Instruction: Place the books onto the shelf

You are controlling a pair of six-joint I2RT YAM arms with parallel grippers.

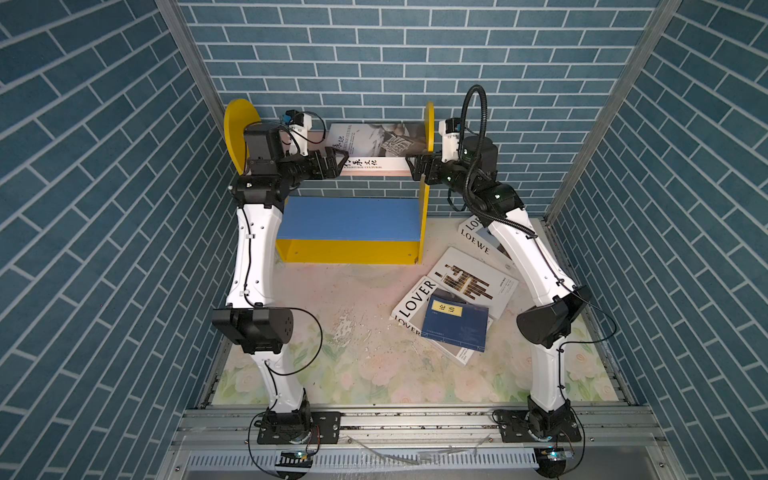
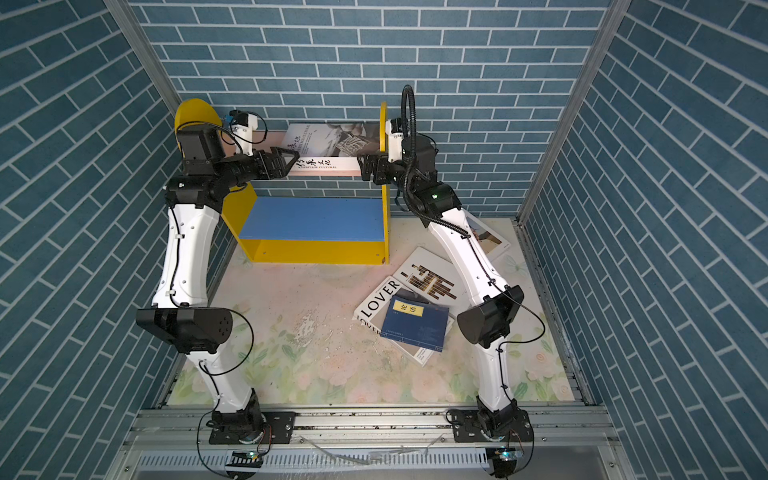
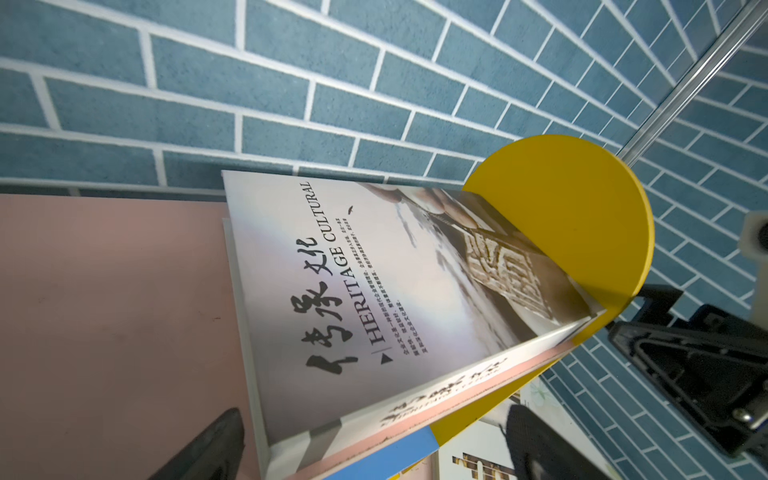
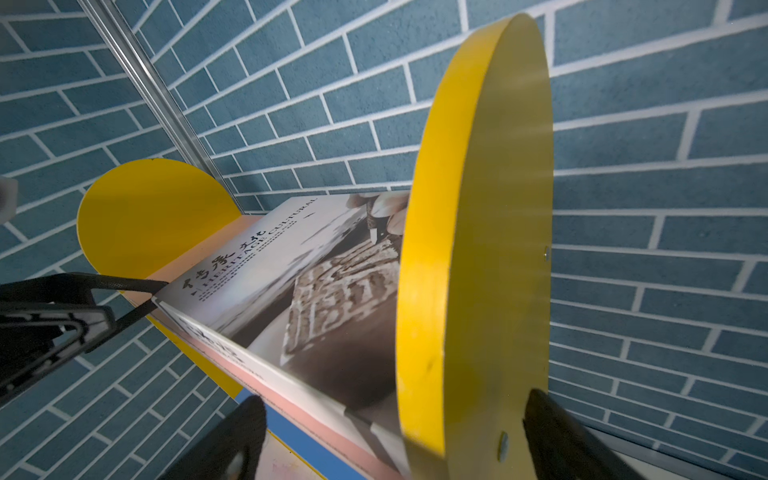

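The white Heritage Cultural book (image 1: 374, 139) lies on the pink upper board (image 3: 104, 311) of the small yellow-sided wooden shelf (image 1: 349, 249). Its long axis runs left to right, its spine faces near and its right end is against the round-topped yellow side panel (image 4: 478, 208). It sits flat.

The left tool (image 1: 341, 162) is at the spine's left corner and the right tool (image 1: 413, 168) at its right end. Both have their jaws spread wide and neither holds anything.

The next pick likely turns on the pile on the floral counter (image 1: 353, 332), near and right of the shelf. The right arm is the closer one.

- **Top of the pile:** the thin navy book with a yellow label (image 1: 457, 324) rests on the white LOVER book (image 1: 415, 297).
- **Just behind:** the white brown-bar book (image 1: 473, 282).
- **Partly hidden:** the white LOEWE book (image 1: 478, 245) is partly covered by the right forearm.
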